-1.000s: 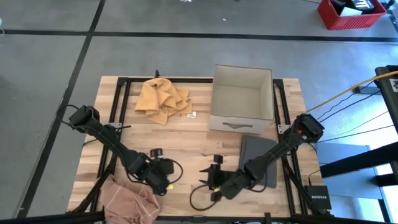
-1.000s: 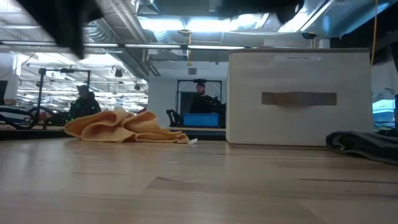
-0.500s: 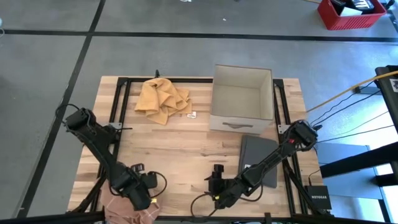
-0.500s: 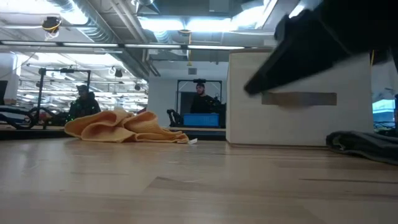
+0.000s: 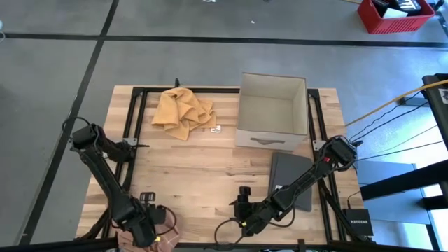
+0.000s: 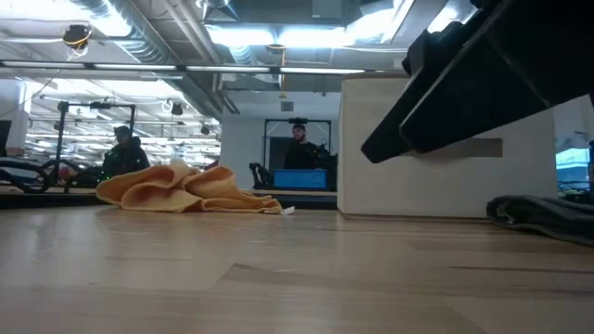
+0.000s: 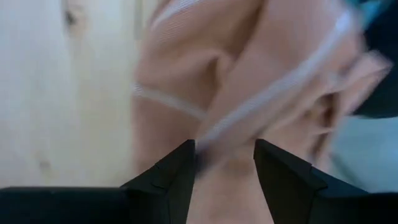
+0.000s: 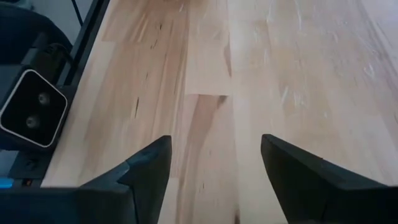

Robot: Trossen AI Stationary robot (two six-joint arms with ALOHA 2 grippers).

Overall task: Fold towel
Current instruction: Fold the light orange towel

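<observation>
The left gripper [image 5: 155, 231] sits at the near left edge of the wooden slatted table [image 5: 189, 164], its fingers [image 7: 168, 180] apart, straddling a fold of the pink striped cloth towel [image 7: 249, 93] directly beneath and ahead of it. Well beyond this gripper, at the far side, lies a crumpled mustard-yellow cloth [image 5: 183, 112]. The right gripper [image 5: 243, 203] hovers near the table's near middle, fingers [image 8: 146, 168] spread wide over bare wood, holding nothing. Beyond it stands an open white rectangular fabric box [image 5: 272, 112]; beside its arm lies a flat dark grey folded cloth [image 5: 297, 171].
</observation>
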